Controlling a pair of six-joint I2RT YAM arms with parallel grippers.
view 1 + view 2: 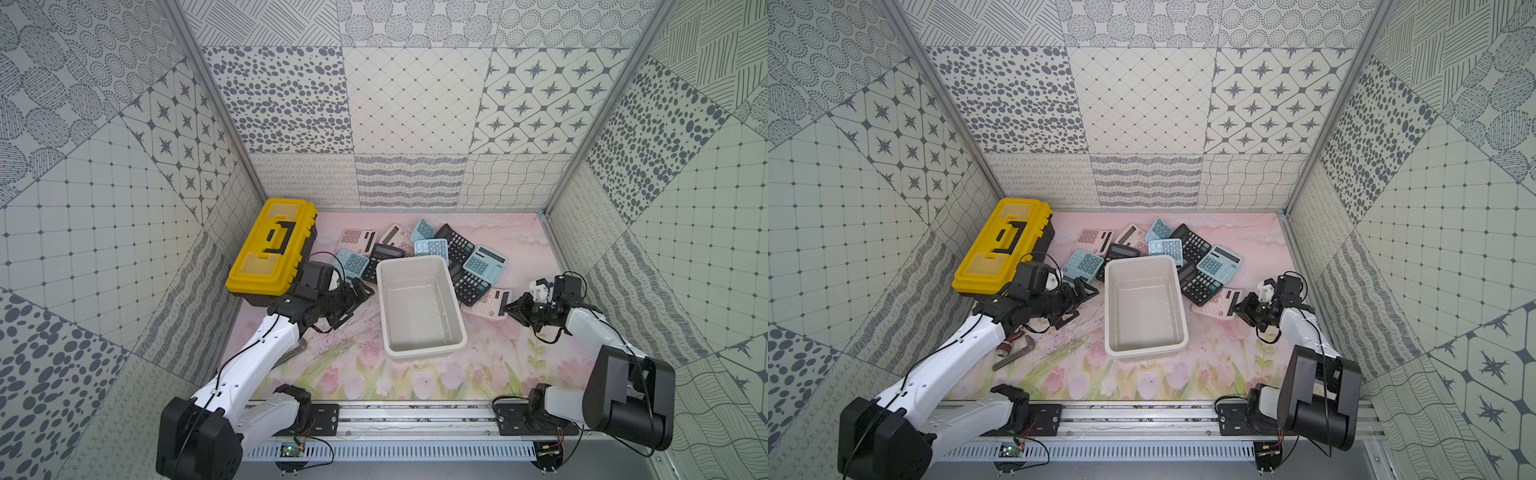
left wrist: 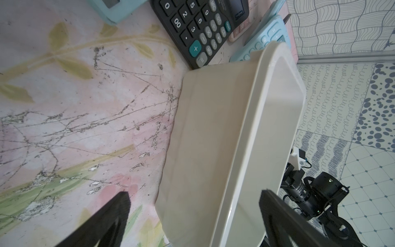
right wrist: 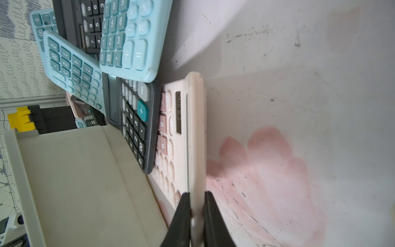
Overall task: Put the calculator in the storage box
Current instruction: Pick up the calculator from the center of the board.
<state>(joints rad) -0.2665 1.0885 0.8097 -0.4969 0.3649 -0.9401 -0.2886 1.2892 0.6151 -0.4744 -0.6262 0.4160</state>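
Calculator [image 1: 487, 302] in pale pink, its keys a deeper rose and a dark strip at one end, lies on the flowered mat [image 1: 415, 374] just beside the storage box [image 1: 415, 261], on the side of the right arm. The right gripper [image 1: 508, 309] is clamped on the calculator's outer edge. In the right wrist view its black fingers [image 3: 181, 216] press one on each face. A black calculator [image 1: 469, 286] with a teal plus key overlaps the pink one on its box side, and blue calculators [image 1: 484, 264] are heaped around the box's far end. The box is white, with rounded corners and a rolled rim. By its opposite wall the left gripper [image 1: 359, 293] hangs with jaws spread wide, gripping nothing. A yellow-lidded toolbox [image 1: 270, 245] stands beyond that gripper.
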